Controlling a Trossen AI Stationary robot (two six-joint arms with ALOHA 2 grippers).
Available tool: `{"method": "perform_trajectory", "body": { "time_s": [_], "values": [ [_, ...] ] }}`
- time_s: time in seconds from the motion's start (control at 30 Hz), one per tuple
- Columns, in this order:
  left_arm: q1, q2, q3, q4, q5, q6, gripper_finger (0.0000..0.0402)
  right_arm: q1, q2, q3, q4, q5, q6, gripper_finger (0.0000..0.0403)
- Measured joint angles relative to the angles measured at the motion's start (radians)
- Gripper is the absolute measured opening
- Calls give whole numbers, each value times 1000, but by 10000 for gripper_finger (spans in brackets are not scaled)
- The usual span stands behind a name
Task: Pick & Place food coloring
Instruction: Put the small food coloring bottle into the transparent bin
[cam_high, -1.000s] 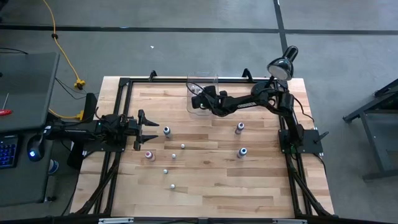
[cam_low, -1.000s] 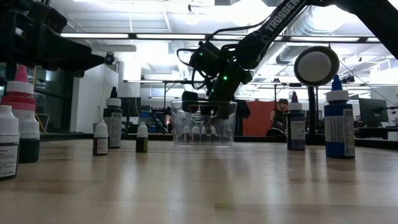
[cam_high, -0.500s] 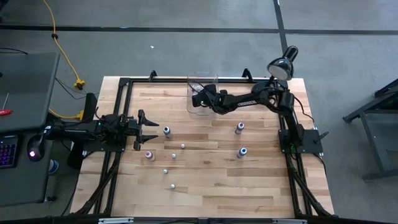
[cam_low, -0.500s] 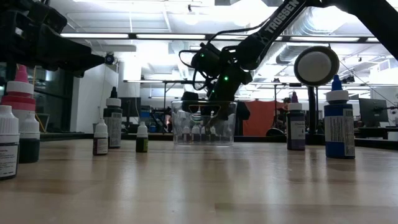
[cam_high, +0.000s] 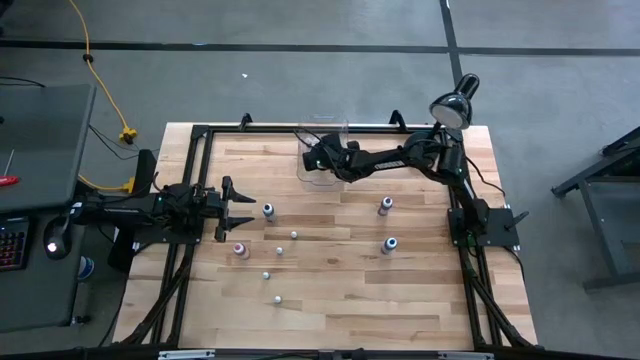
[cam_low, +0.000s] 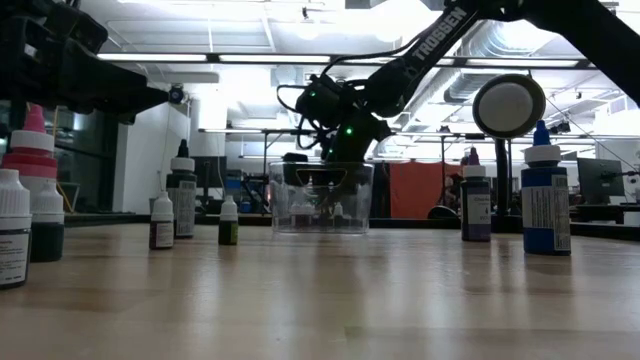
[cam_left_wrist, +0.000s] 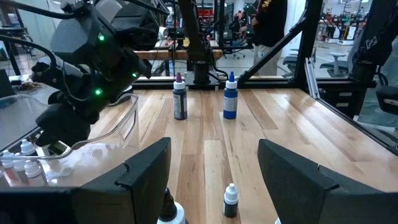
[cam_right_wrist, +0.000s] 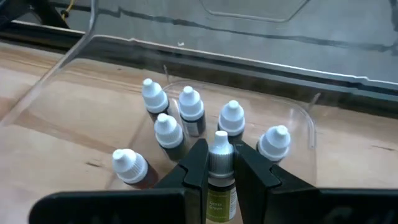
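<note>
1. Food coloring bottle (cam_right_wrist: 219, 180) with a grey cap and greenish label is pinched upright between the right gripper's (cam_right_wrist: 219, 163) fingers, which are nearly closed around its neck
2. That gripper (cam_high: 318, 160) hangs over the clear plastic bin (cam_high: 306, 172) at the far middle of the bench (cam_high: 400, 300), with the held bottle right above the bin's inside
3. Six white-capped bottles (cam_right_wrist: 192, 111) already stand in a loose cluster on the bin floor under it
4. More bottles are scattered on the bench: a purple one (cam_high: 385, 206) and a blue one (cam_high: 389, 244) on the right half, a few small ones (cam_high: 268, 210) toward the left
5. Left gripper (cam_high: 238, 209) is raised at the bench's left side, fingers partly open and holding nothing, the small bottles just beside it
6. Black lamp (cam_high: 452, 105) stands at the far right corner
</note>
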Motion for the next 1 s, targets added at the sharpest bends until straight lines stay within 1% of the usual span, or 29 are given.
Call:
{"method": "perform_trajectory", "body": {
  "time_s": [0.23, 0.37, 0.53, 0.6, 0.83, 1.0],
  "values": [
    [0, 0, 0, 0, 1, 0, 239, 5, 0, 0, 1, 17, -1, 45],
    [0, 0, 0, 0, 1, 0, 239, 9, 5, 0, 9, 39, -11, 58],
    [0, 0, 0, 0, 1, 0, 239, 14, 16, -2, 32, 54, -59, 46],
    [0, 0, 0, 0, 1, 0, 239, 14, 20, -1, 40, 63, -60, 48],
    [0, 0, 0, 0, 1, 0, 239, 19, 23, -2, 40, 76, -62, 108],
    [0, 0, 0, 0, 1, 0, 239, 19, 23, -1, 40, 84, -62, 126]
  ]
}}
